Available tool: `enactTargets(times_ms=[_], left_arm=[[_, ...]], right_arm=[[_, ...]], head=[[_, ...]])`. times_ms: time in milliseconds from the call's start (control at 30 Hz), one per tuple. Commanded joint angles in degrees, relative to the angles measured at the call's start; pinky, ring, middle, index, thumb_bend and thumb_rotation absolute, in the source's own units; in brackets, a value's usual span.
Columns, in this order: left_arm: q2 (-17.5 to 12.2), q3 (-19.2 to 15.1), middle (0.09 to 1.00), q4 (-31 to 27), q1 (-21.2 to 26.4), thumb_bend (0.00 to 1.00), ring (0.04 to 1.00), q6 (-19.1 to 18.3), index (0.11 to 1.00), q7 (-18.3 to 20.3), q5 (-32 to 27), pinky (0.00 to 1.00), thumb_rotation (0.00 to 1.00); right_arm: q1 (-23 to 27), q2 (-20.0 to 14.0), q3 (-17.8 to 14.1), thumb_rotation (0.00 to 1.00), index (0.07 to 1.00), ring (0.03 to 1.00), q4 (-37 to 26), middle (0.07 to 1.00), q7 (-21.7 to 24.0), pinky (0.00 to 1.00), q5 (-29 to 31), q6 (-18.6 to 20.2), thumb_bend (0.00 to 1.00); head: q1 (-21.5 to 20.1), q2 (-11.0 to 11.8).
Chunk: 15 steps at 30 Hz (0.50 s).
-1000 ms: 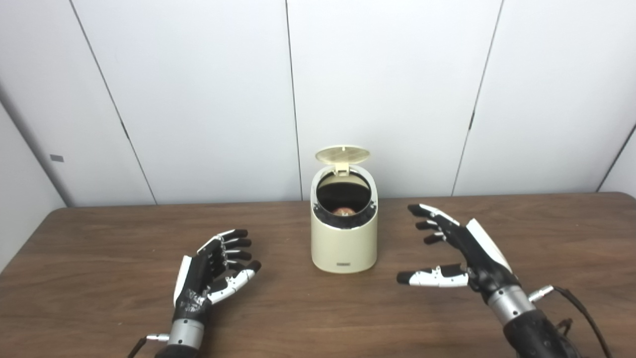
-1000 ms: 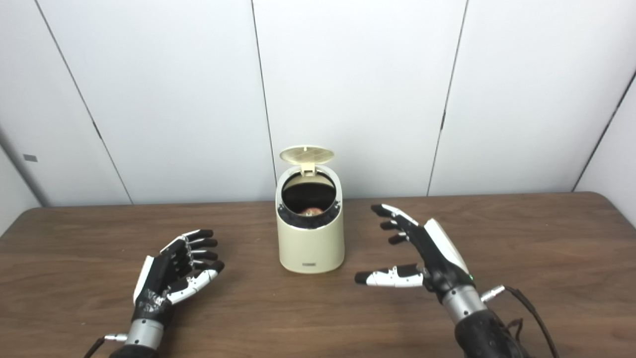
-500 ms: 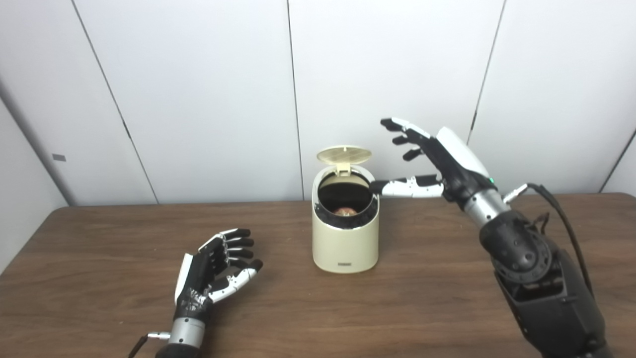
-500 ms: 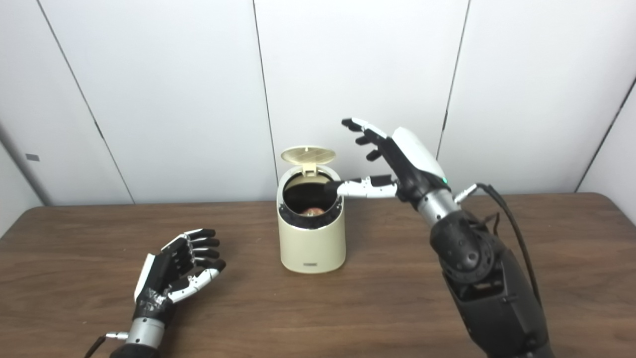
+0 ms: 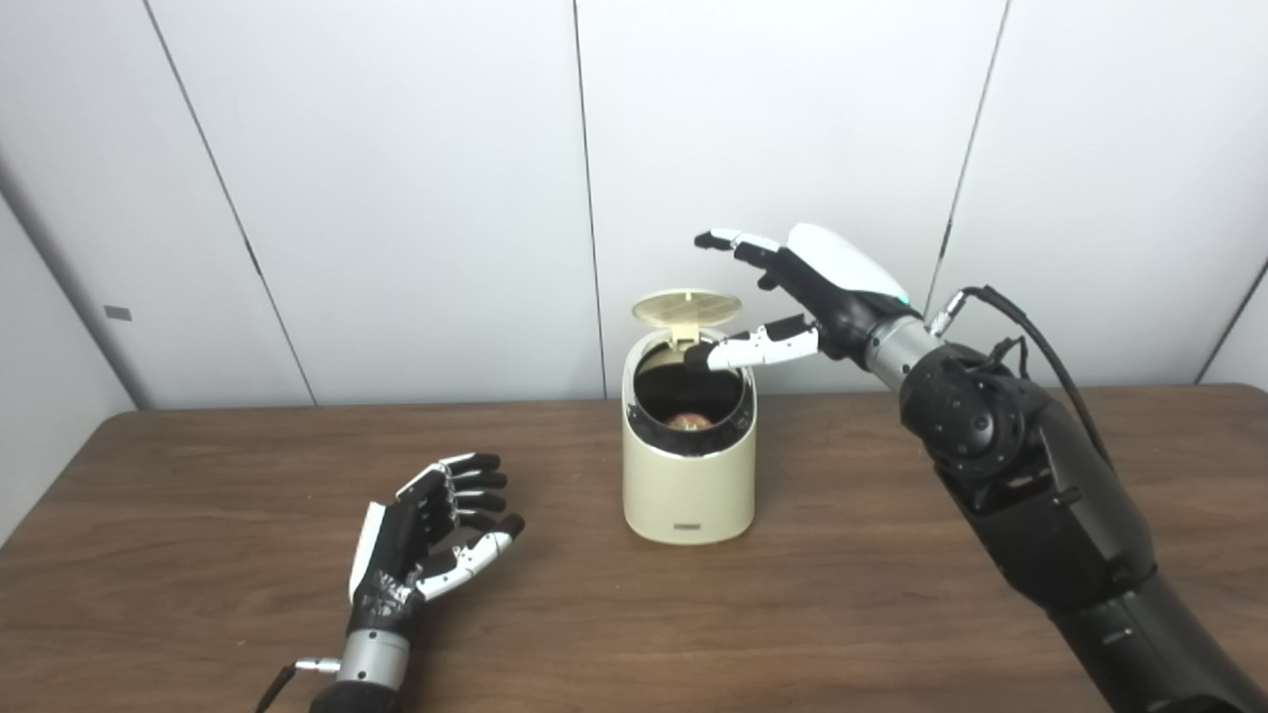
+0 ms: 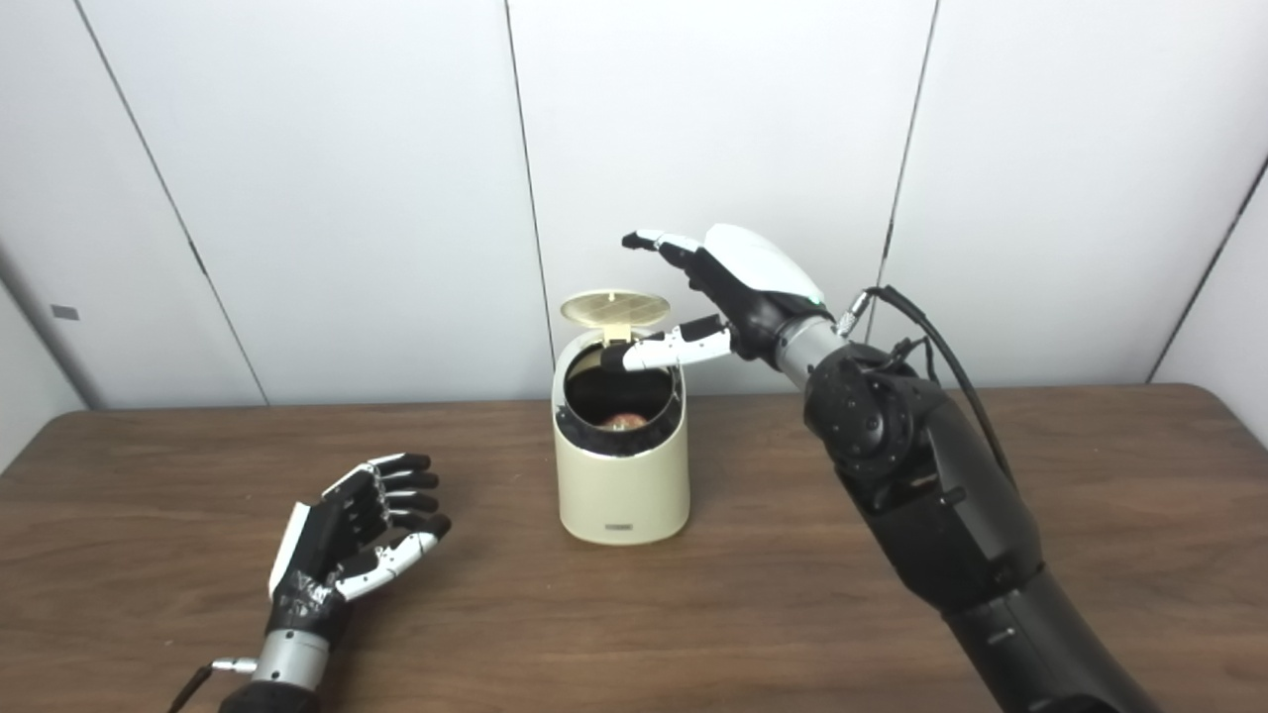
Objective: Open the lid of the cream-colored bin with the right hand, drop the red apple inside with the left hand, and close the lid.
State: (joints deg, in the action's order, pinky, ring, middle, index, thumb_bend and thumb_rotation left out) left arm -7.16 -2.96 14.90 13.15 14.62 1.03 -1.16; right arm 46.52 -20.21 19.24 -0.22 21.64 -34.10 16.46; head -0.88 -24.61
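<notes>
The cream-colored bin (image 5: 686, 485) stands mid-table with its round lid (image 5: 686, 307) tipped up at the back. Deep inside its dark mouth lies the red apple (image 5: 686, 422), only partly visible. My right hand (image 5: 802, 287) hovers open just right of and above the lid, fingers spread over it, thumb reaching across the bin's rim. It holds nothing. My left hand (image 5: 426, 540) hovers partly curled above the table to the bin's left, palm up and empty.
The brown wooden table (image 5: 892, 614) stretches wide on both sides of the bin. White wall panels (image 5: 396, 198) rise right behind the table's far edge. A black cable (image 5: 1040, 337) loops off my right wrist.
My right hand rose from above the table at the bin's right and swung left, ending above the raised lid. The left hand, bin and apple stayed put.
</notes>
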Motion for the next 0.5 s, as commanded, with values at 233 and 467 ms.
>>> enactTargets(times_ms=[233,467], left_arm=[[1.16,0.56,0.656,1.85,-2.09,0.58,0.599,0.69,0.704,-0.34,0.72,0.52,0.00],[1.20,0.59,0.651,1.32,-2.23,0.57,0.595,-0.04,0.700,-0.80,1.56,0.53,0.00]], right_arm=[[2.11,-0.94,1.88,0.61,0.820,0.964,-5.38,0.866,2.75,0.83,-4.15,-1.57,0.73],[0.54,-1.20,1.74,0.61,0.792,0.953,-7.37,0.828,3.05,0.83,-5.19,-3.07,0.72]], head=[[0.44,-0.59],[0.51,-0.73]])
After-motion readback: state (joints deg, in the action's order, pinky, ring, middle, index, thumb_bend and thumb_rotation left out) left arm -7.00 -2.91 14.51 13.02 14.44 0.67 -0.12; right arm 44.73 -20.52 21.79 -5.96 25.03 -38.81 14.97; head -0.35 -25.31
